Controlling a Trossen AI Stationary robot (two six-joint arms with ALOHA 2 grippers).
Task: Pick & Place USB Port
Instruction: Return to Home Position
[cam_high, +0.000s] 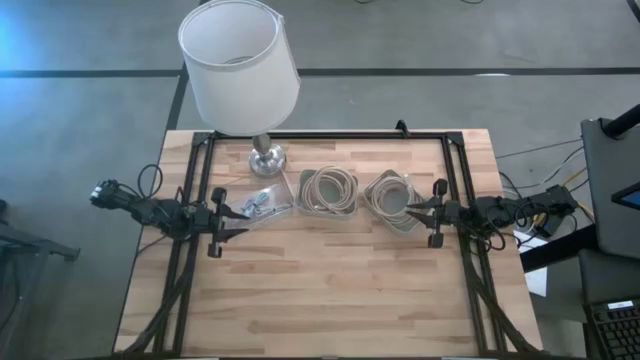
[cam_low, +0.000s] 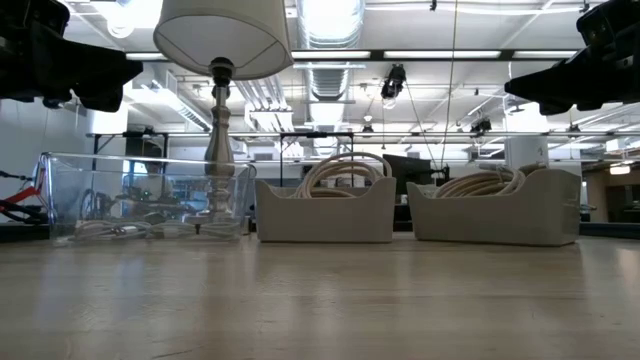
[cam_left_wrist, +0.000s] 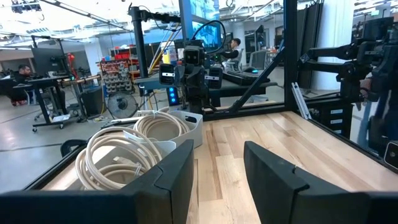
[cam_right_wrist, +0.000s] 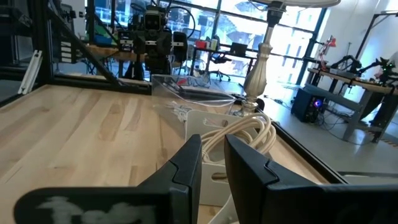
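As the high view shows it: the left gripper and right gripper hang at opposite sides of the desk, both empty. The clear bin lies just ahead of the left one and the right light brown bin just ahead of the right. The left light brown bin sits between the other two bins. Cables lie coiled in both brown bins, so sorting looks finished and nothing needs holding.
Low view: both grippers hang well above the bins, clear of the cable loops.
Left wrist view: fingers moderately apart with nothing between them; cable coils lie beyond the tips.
Right wrist view: fingers a narrow gap apart and empty; the nearest coil lies just past them.
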